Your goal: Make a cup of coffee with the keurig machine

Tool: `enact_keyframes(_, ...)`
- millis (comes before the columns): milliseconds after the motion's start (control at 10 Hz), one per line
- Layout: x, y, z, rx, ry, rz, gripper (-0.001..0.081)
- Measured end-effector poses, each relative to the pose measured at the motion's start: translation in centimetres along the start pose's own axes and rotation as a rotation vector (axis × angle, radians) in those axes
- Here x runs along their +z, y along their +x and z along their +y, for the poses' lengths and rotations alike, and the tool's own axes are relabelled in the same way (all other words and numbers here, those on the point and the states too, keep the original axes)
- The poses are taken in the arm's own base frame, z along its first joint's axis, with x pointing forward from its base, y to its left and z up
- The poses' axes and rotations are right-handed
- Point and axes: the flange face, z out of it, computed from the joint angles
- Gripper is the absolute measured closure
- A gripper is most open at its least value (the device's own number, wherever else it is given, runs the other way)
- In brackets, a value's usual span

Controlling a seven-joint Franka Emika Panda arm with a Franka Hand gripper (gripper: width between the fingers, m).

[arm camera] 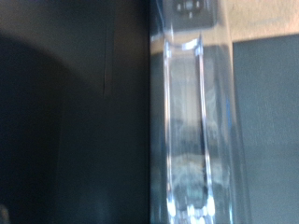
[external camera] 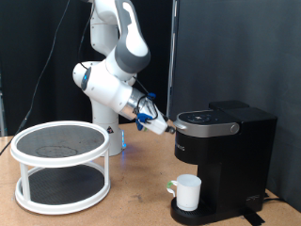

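Fingers (external camera: 170, 126), grip state unclear, touch the keurig machine (external camera: 221, 160) lid edge; press squarely, cup (external camera: 188, 192) seated below.

The room is evenly lit from above, bright on the wooden table (external camera: 132, 202) and on the white arm (external camera: 118, 56), while the black curtain (external camera: 38, 56) behind swallows light across the upper frame. A small blue glow shows near the arm's base, centre of the exterior view. Soft shadows sit under the white two-tier rack (external camera: 61, 165) at lower left. The keurig machine (external camera: 226, 160) is dark but its detail is visible. The wrist view is heavily blurred; pale streaks of glare run down its middle, perhaps off something clear, and its left half is nearly black.
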Motion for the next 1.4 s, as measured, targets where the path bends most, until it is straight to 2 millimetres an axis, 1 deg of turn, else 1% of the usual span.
enact_keyframes(400, -3.1, -2.7, 3.7, -0.054, -0.041, -0.101, 0.0072)
enact_keyframes(700, -5.5, -4.9, 6.5, -0.071, -0.032, -0.172, 0.0072)
enact_keyframes(800, -5.9, -5.2, 7.3, -0.058, -0.034, -0.176, 0.0072)
enact_keyframes(900, -5.8, -5.1, 7.2, -0.063, -0.034, -0.175, 0.0072)
enact_keyframes(1000, -6.0, -5.7, 7.4, -0.083, -0.036, -0.196, 0.0072)
enact_keyframes(1100, -6.5, -7.0, 8.0, -0.121, -0.029, -0.209, 0.0072)
enact_keyframes(1200, -6.9, -8.5, 8.3, -0.16, 0.032, -0.21, 0.0072)
enact_keyframes(1400, -6.8, -11.2, 9.2, -0.261, 0.238, -0.076, 0.0072)
